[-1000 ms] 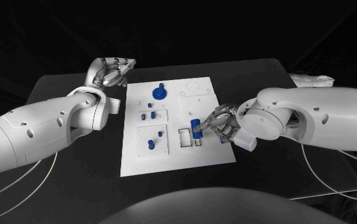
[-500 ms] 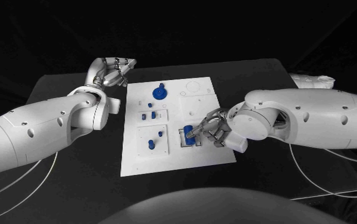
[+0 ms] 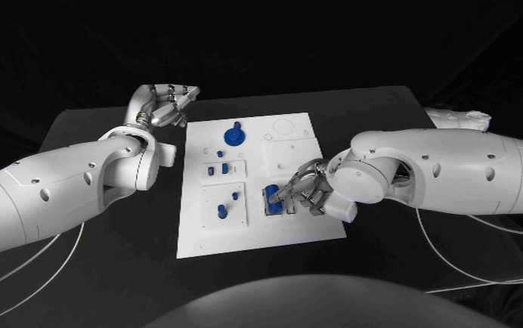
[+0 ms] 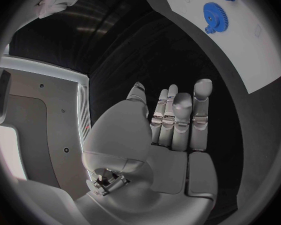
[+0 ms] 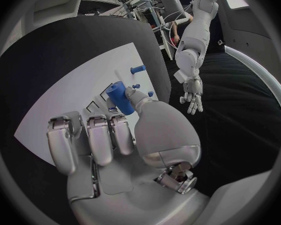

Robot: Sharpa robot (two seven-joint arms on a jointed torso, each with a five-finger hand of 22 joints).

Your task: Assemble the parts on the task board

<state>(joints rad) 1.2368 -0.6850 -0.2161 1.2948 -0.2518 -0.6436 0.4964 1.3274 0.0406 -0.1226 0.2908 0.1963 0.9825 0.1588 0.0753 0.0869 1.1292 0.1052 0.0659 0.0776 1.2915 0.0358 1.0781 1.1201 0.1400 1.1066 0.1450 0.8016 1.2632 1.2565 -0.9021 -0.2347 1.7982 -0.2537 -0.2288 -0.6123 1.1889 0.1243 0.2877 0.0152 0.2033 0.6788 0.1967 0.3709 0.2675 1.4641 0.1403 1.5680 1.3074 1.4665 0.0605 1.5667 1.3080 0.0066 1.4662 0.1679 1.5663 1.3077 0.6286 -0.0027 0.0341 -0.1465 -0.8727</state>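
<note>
The white task board (image 3: 294, 150) lies in the middle of the black table. My right hand (image 3: 305, 192) is low over the board's near right part and pinches a blue cylinder (image 3: 273, 196) between thumb and fingers, right at the rectangular slots. The right wrist view shows the cylinder (image 5: 120, 97) tilted above the board (image 5: 59, 100). A blue gear (image 3: 233, 133) sits at the board's far end, with several small blue parts (image 3: 224, 168) in the left panels. My left hand (image 3: 163, 105) hovers off the board's far left corner, its fingers (image 4: 178, 115) extended and holding nothing.
A crumpled white thing (image 3: 458, 119) lies at the table's far right edge. White cables (image 3: 468, 267) trail over the table to the right. The left wrist view shows the gear (image 4: 212, 16) on the board (image 4: 253, 55).
My right hand has carried the blue cylinder leftward and down, from just right of the rectangular slots to over them. The left arm has not moved.
</note>
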